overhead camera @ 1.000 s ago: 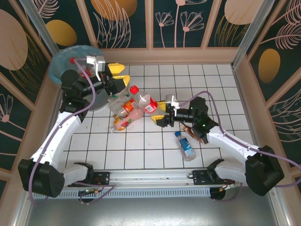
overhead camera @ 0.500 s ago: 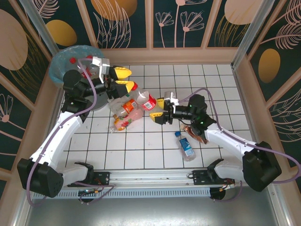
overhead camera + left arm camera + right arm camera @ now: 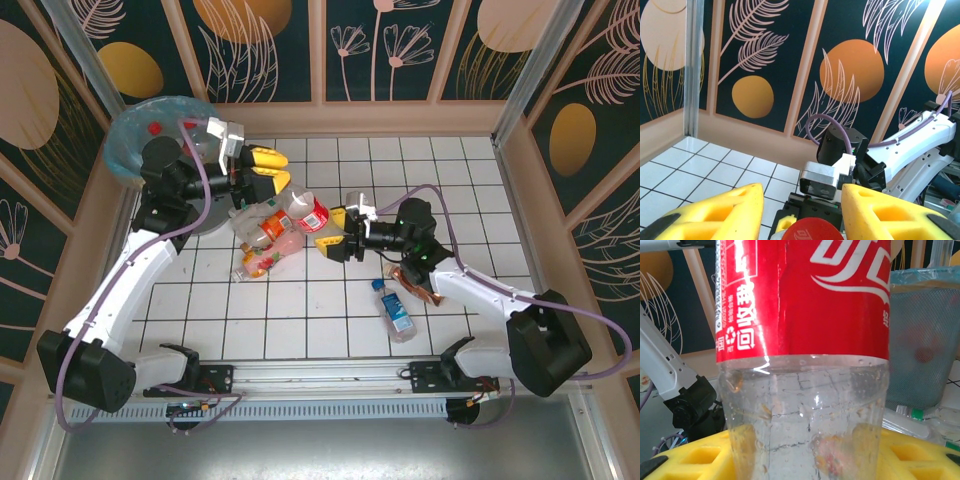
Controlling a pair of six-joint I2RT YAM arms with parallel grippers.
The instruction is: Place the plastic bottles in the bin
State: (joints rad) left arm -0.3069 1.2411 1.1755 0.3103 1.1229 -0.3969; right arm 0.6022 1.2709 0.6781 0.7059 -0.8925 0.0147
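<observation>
Bin (image 3: 122, 140) far left; my right gripper (image 3: 335, 232) holds a cola bottle (image 3: 802, 305) mid-table.
The left arm is nearer the bin. The left gripper (image 3: 268, 168) straddles a red cap (image 3: 812, 232); whether it grips, I cannot tell. From my right jaws, clamped across the bottle's long axis, the bin lies up-left beyond the pile (image 3: 262, 240). Red label: white Chinese script, recycling mark.

red-labelled bottle (image 3: 802, 340) cut off top and bottom, red cap (image 3: 810, 232) clipped by lower edge, bin (image 3: 118, 148) partly hidden behind left arm (image 3: 130, 270)
</observation>
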